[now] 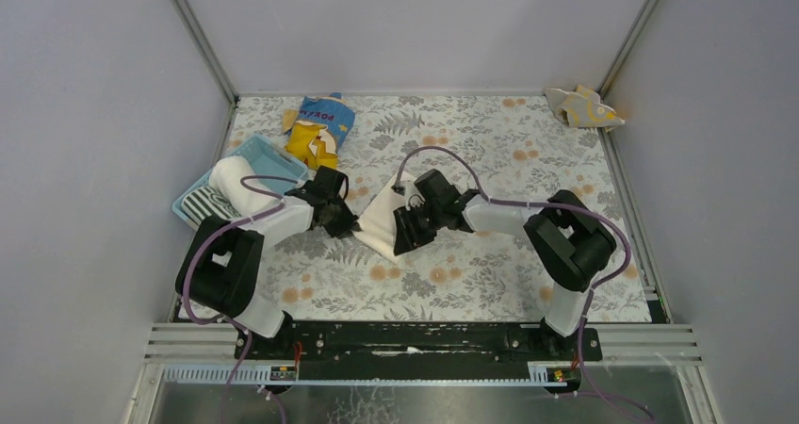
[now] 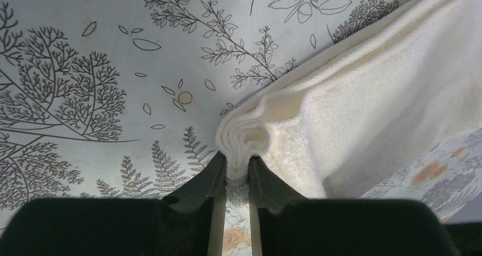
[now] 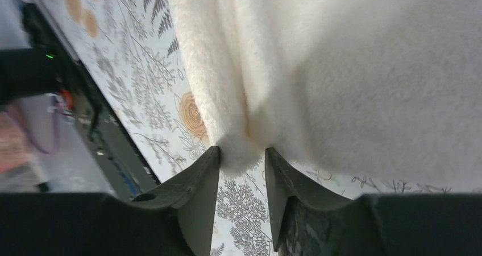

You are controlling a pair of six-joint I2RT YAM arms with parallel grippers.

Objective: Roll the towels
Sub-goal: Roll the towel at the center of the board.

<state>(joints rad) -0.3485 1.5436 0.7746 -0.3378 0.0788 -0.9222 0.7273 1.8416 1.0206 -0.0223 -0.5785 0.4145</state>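
One cream towel (image 1: 382, 219); left tool (image 2: 237, 165) clamped on it; right tool (image 3: 242, 155) straddling, grip unclear

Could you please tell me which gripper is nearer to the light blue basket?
Left. The left gripper sits just beside the basket; the right gripper is farther off, across the cream towel.

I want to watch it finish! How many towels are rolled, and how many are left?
Two look done: a white roll and a striped towel lie in the blue basket. It's working on the cream towel in the middle; the left fingers pinch a folded corner, and the right fingers sit either side of another edge. The crumpled beige towel in the far corner is not rolled yet.
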